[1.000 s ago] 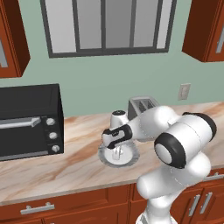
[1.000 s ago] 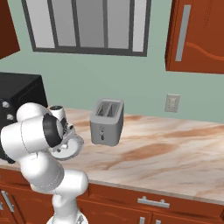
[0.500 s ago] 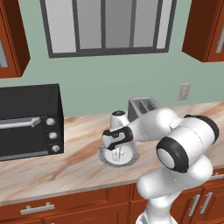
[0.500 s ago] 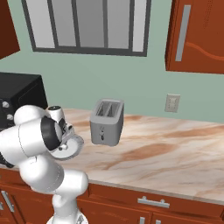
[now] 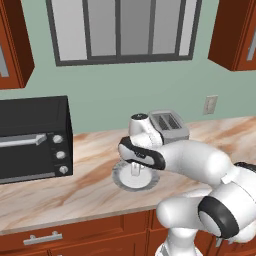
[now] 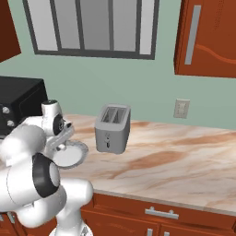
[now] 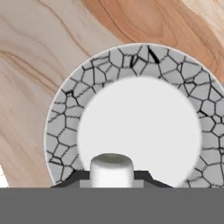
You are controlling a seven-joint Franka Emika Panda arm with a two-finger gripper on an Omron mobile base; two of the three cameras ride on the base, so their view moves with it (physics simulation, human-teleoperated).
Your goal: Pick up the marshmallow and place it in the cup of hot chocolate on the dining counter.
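Gripper [image 7: 111, 175] clenched on the marshmallow [image 7: 111, 169], which stands upright between the two dark fingertips [image 7: 73, 178], down over the white middle of the grey plate [image 7: 70, 105] with the cracked rim. Plate lying on the marble worktop [image 5: 75, 190] near its front edge, between the black toaster oven [image 5: 30, 137] at the back left and the silver toaster [image 6: 112, 128] just to its right.

White arm's hand [image 5: 136, 172] just above grey plate [image 5: 121, 178], between black oven [image 5: 31, 137] and toaster [image 5: 168, 125].
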